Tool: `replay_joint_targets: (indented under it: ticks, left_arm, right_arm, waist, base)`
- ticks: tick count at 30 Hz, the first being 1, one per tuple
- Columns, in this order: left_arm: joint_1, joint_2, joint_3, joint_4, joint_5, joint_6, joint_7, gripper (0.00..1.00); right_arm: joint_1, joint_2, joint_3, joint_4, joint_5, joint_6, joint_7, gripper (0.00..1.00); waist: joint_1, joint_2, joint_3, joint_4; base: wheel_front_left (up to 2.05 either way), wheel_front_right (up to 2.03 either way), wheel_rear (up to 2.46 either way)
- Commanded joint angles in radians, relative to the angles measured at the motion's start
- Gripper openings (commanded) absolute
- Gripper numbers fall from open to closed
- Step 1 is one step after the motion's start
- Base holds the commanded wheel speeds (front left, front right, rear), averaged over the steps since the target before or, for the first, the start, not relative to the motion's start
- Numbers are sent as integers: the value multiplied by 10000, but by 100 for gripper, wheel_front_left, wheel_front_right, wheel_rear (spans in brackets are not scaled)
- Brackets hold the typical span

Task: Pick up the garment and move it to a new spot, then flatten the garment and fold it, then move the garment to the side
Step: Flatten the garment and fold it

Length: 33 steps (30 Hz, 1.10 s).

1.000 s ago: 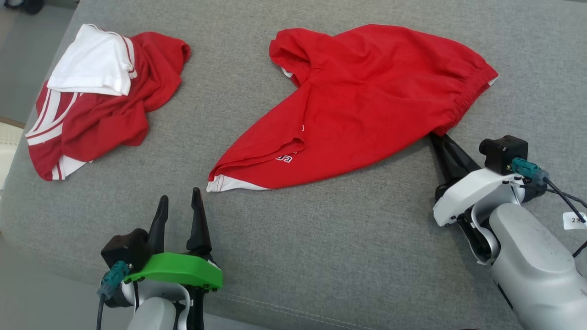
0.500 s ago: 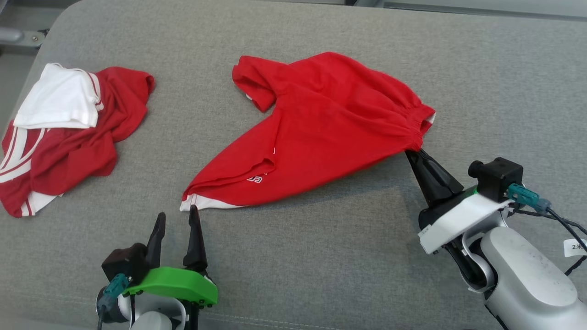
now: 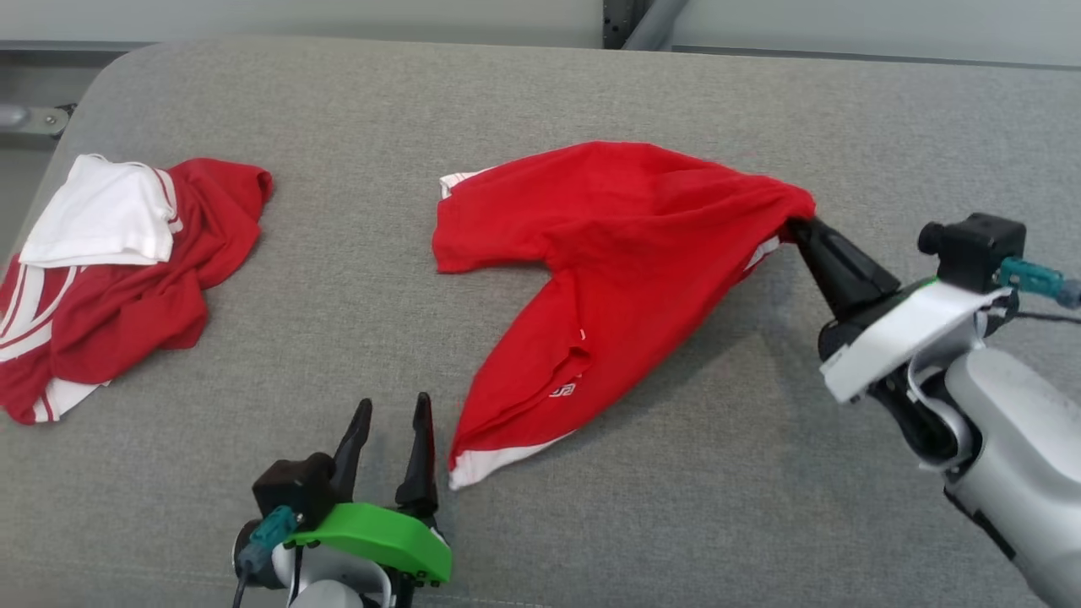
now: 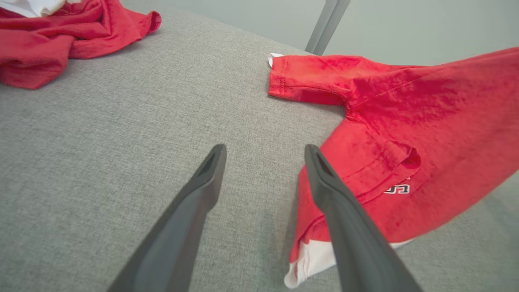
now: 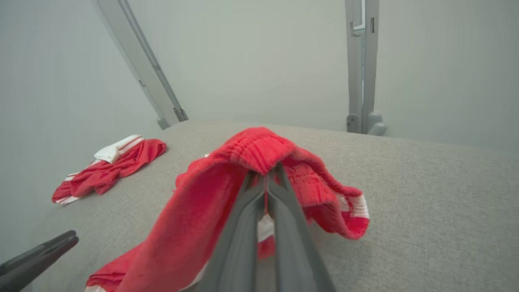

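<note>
The garment [image 3: 625, 270] is red with white trim and lies partly lifted on the grey cushioned surface [image 3: 591, 101]. My right gripper [image 3: 798, 224] is shut on its gathered waistband, holding that end up off the surface; the right wrist view has the red cloth [image 5: 227, 182] draped over the closed fingers. The lower hem with its white band [image 3: 498, 460] still rests on the surface. My left gripper [image 3: 393, 422] stands open just left of that hem, nothing between its fingers; in the left wrist view the garment [image 4: 405, 134] lies to the right of the fingers.
A second red and white garment [image 3: 110, 270] lies crumpled at the far left of the surface, also in the left wrist view as a red heap [image 4: 61, 32]. Metal frame posts [image 5: 361, 65] stand behind the surface against a pale wall.
My right gripper has lifted the waistband and carried it up and away, so the garment now hangs and trails toward the near hem. The head camera has tilted up. The left gripper stays open.
</note>
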Motion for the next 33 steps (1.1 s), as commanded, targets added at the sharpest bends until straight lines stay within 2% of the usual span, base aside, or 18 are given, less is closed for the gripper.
replay_joint_targets:
  ticks: [1,5,6,11,12,13,14,18,22,26,29,33]
  left_arm:
    - [-242,39,-289,-45,-76,37,-3,100]
    - [-387,36,-834,-94,-277,78,-3,100]
    - [-387,36,-834,-94,-277,78,-3,100]
    - [-295,33,-1120,-136,-396,138,-3,100]
    - [-276,30,-1151,-158,-371,132,-3,100]
    - [-262,29,-1163,-166,-366,127,-3,100]
    - [-263,29,-1172,-168,-361,125,-3,100]
    - [-314,29,-1092,-250,-239,150,-3,100]
    - [-263,30,-859,-292,-117,103,-3,100]
    - [-302,33,-689,-382,52,-16,-3,100]
    - [-426,36,-660,-518,174,-165,-3,100]
    - [-439,38,-755,-671,323,-500,-3,100]
  right_arm:
    - [-661,73,-130,771,24,-2,232,0]
    - [-1944,400,-226,2767,-550,-2,574,0]
    - [-1944,400,-226,2767,-550,-2,574,0]
    - [-3181,1027,-561,5626,-1412,0,657,0]
    - [-3368,1173,-682,6244,-1511,-2,706,4]
    - [-3552,1295,-812,6897,-1660,-2,776,70]
    - [-3720,1419,-914,7538,-1819,-4,886,100]
    - [-4305,1865,-1311,9190,-2405,-2,231,100]
    - [-4183,2156,-1526,9498,-2611,-10,-251,100]
    - [-3587,2031,-1981,8503,-2571,-10,-347,100]
    - [-2660,1746,-2871,7195,-2722,-8,-339,100]
    - [-1303,1828,-4005,5599,-3089,-7,-341,100]
  waist:
    - [0,0,706,1033]
    - [0,0,1022,1911]
    - [0,0,1022,1911]
    - [0,0,1164,2655]
    - [0,0,1177,2735]
    - [0,0,1184,2792]
    - [0,0,1178,2826]
    - [0,0,1038,2706]
    - [0,0,747,2069]
    - [0,0,410,1295]
    - [0,0,185,734]
    - [0,0,-100,53]
  base:
    - [0,0,0]
    - [0,0,0]
    - [0,0,0]
    - [0,0,0]
    - [0,0,0]
    - [0,0,0]
    - [0,0,0]
    - [0,0,0]
    - [0,0,0]
    - [0,0,0]
    - [0,0,0]
    - [0,0,0]
